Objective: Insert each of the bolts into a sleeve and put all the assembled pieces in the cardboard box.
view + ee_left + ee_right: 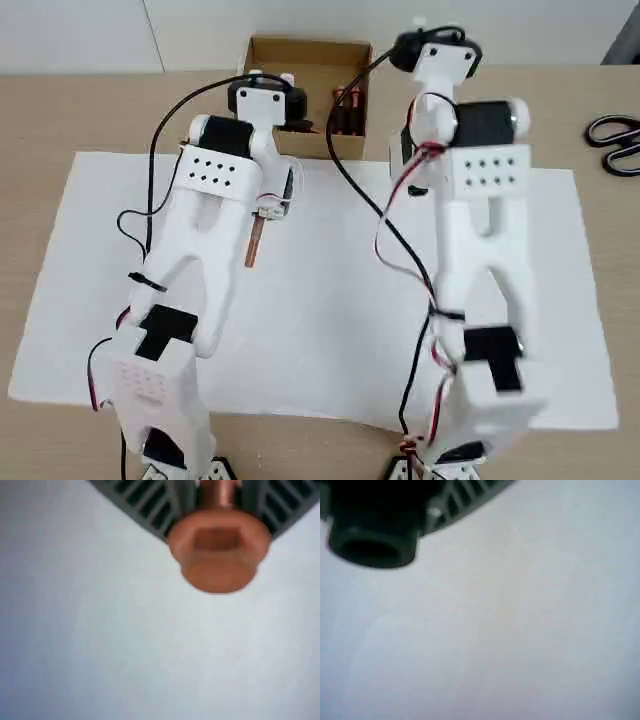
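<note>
One bolt (218,555) clamped in left tool (272,200), one sleeve (370,542) clamped in right tool (385,505)

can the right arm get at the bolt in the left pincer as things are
Probably yes: only bare white sheet lies between the arms, and the bolt juts clear of the left pincer. The right arm holds a black sleeve.

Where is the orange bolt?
In the high view, the left hand holds the bolt above the white sheet, on the left side, near the cardboard box.
</note>
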Tool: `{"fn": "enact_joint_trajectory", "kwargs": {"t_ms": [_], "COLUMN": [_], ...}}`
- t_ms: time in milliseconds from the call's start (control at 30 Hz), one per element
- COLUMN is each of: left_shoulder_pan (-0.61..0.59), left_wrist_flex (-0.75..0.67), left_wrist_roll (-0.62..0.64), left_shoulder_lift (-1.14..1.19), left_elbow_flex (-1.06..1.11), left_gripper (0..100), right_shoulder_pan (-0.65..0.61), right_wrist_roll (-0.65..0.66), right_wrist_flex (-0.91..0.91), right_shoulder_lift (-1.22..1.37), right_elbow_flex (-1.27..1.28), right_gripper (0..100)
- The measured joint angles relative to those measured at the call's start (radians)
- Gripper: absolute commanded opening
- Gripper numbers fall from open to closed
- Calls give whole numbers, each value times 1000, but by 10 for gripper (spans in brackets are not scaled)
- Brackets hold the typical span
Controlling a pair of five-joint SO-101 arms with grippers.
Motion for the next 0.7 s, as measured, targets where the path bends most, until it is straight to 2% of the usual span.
{"fn": "enact_joint_trajectory", "kwargs": {"t_ms": [133,267,533,700], "left_shoulder_pan": [0,0,0,6], "left_wrist_flex": [9,9,-17,-20], "left_wrist_roll": [0,9,219,241], "left_shoulder_lift": [0,0,0,0], "left_elbow_flex": [-63,-87,-87,-87], "left_gripper": [6,6,6,6], "right_shoulder_pan": [-3,-3,-5,-3], "right_wrist_roll": [6,72,140,152], "right_wrist_flex": [-31,-173,-770,-1068], "right_shoulder_lift": [-210,-376,-810,-852], "right_elbow_flex": [173,448,1171,1522], "right_gripper": [7,8,4,3]}}
